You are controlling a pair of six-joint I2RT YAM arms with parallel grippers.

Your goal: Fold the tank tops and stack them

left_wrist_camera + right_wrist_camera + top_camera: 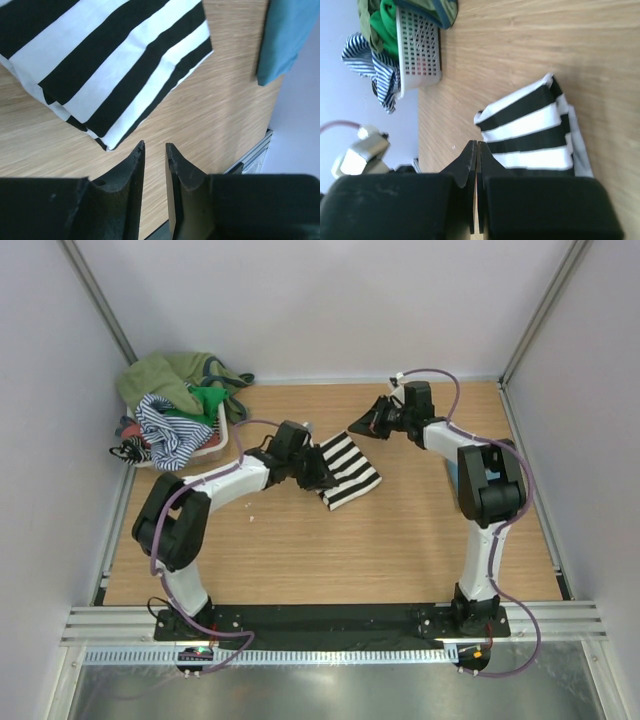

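Note:
The black-and-white striped tank top (348, 470) lies folded on the table's middle; it also shows in the left wrist view (110, 60) and the right wrist view (532, 132). My left gripper (312, 468) hovers at its left edge, jaws a little apart and empty (155, 145). My right gripper (366, 423) hangs just beyond the top's far corner, shut on nothing (477, 143). The teal-blue tank top (285, 35) lies to the right, mostly hidden under my right arm in the top view. The other tops, olive, green and thin navy-striped, are heaped (180, 400) at the back left.
The heap sits in a white slotted basket (417, 50) against the left wall at the back left corner (215, 445). Walls close in the left, back and right sides. A metal rail (330, 625) runs along the near edge by the arm bases.

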